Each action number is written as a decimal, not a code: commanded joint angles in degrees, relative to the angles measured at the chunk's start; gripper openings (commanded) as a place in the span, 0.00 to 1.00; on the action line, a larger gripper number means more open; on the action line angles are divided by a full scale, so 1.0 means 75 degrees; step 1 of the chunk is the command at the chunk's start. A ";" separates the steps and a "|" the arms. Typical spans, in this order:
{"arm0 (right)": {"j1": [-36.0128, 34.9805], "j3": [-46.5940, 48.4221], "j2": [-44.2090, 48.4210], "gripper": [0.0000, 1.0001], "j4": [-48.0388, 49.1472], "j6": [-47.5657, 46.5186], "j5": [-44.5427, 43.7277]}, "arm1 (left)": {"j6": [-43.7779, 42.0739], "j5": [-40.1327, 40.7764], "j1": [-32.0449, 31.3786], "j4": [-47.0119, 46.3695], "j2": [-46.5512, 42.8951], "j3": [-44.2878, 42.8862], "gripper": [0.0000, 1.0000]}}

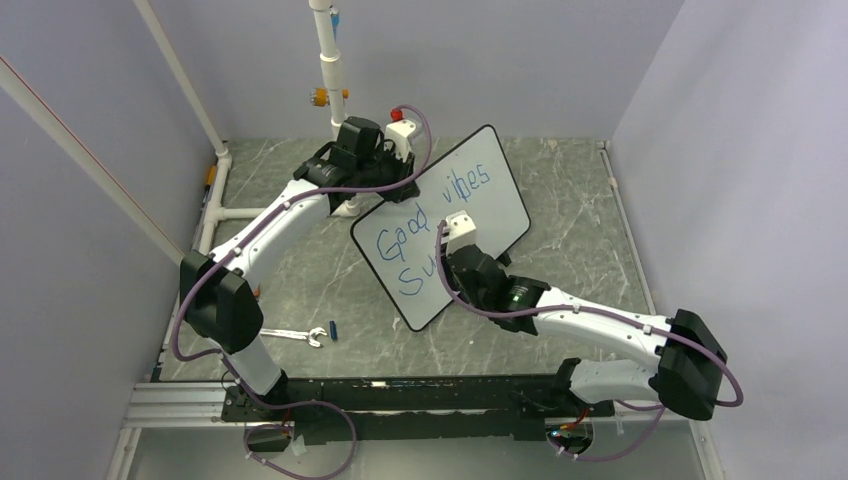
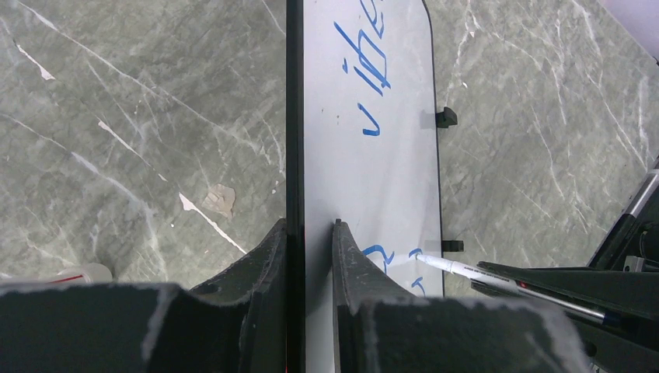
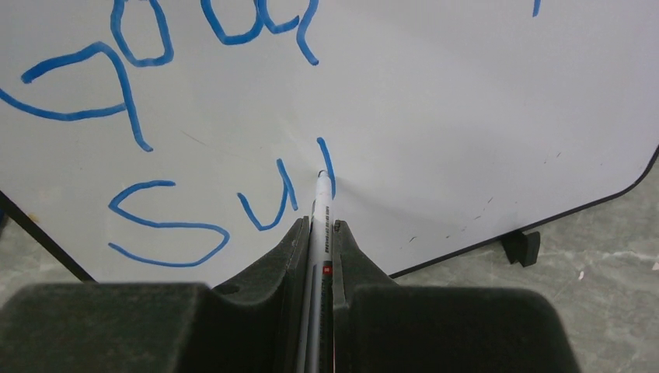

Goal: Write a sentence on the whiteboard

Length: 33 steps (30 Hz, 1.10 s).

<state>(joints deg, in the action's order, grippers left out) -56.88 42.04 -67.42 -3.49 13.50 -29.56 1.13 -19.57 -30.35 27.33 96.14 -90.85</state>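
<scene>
One whiteboard (image 1: 495,212) with two lines of blue lettering (image 1: 425,225), one marker (image 3: 320,196), two grippers (left gripper (image 2: 309,225), right gripper (image 3: 321,225)), and, lower left of the frame, one wrench (image 1: 295,334) and one blue cap (image 1: 332,328).

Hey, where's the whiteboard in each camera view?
Top: whiteboard at centre, tilted, between the arms.
Left wrist: edge-on up the middle, left gripper clamping its frame.
Right wrist: fills the upper picture.
Landmark: blue sentence, in all three.
</scene>
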 commanded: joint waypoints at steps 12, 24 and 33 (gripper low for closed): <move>0.0134 0.1143 -0.0590 0.00 0.0114 -0.0669 -0.0406 | -0.0549 0.0606 0.0039 -0.0252 -0.0324 -0.0010 0.00; 0.0151 0.0693 0.0304 0.00 0.0068 -0.0448 -0.0444 | -0.0525 0.0594 0.0062 -0.0258 -0.0314 -0.0004 0.00; 0.0569 0.0492 0.0389 0.00 0.0277 -0.0241 0.0057 | -0.0527 0.0585 0.0062 -0.0258 -0.0326 -0.0004 0.00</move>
<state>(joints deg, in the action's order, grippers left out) -53.82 46.26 -64.79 -4.27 10.13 -31.07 1.17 -19.64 -30.20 27.44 96.07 -90.85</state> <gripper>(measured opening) 0.132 0.224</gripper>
